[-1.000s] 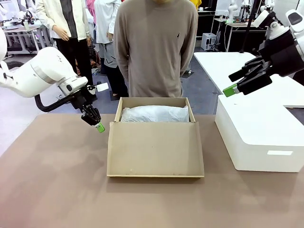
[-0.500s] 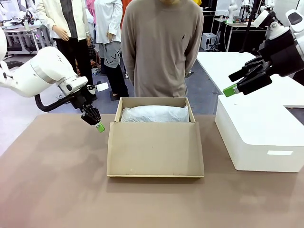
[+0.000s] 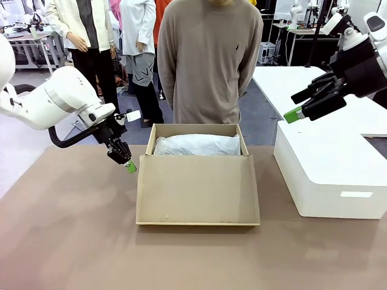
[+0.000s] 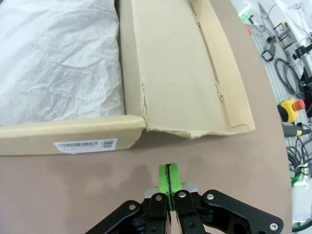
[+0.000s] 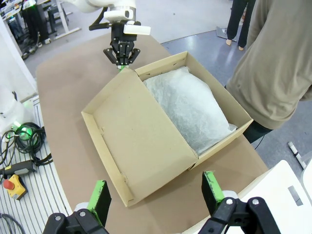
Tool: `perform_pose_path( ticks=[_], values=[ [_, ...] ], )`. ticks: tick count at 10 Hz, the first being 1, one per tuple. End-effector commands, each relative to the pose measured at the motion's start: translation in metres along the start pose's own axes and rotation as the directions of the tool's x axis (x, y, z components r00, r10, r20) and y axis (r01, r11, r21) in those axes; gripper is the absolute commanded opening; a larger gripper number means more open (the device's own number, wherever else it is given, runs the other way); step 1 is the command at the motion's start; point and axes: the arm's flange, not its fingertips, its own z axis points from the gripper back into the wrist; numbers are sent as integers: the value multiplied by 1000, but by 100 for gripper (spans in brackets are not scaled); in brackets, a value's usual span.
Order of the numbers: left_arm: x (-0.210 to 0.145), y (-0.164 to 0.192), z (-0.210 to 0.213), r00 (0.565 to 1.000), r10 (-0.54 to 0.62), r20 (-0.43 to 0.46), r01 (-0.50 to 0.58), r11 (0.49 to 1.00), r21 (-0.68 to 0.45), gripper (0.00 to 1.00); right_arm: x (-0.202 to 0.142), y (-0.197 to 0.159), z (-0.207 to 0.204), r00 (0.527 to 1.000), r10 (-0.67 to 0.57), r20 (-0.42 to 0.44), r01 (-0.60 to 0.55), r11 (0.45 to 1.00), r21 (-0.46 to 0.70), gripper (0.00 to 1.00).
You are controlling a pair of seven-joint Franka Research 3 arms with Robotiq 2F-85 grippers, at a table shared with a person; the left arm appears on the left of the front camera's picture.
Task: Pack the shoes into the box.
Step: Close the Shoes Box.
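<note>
Gaping tan box (image 3: 193, 129), seemingly torn flap (image 3: 197, 190)

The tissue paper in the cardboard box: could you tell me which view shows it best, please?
The right wrist view: it looks down into the box and takes in nearly all the tissue paper. The left wrist view shows its crinkles close but cropped; the front view gives a low strip beyond the open lid.

A brown table (image 3: 72, 241) spreads out before me. Beyond it lies grey floor (image 3: 260, 115), with a white table (image 3: 281, 81) off right and onlookers (image 3: 84, 36) standing behind.
</note>
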Motion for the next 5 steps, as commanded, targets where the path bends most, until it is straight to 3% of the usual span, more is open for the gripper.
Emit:
perform_pose_path(
  ticks=[1,5],
  values=[
    [0,-3,-10,999,2,33,-3,1000,13,0,0,-2,0,1000,8,22,-8,1000,13,100],
    [-1,2,-33,997,2,75,-1,1000,-15,0,0,-2,0,1000,8,22,-8,1000,13,100]
  ],
)
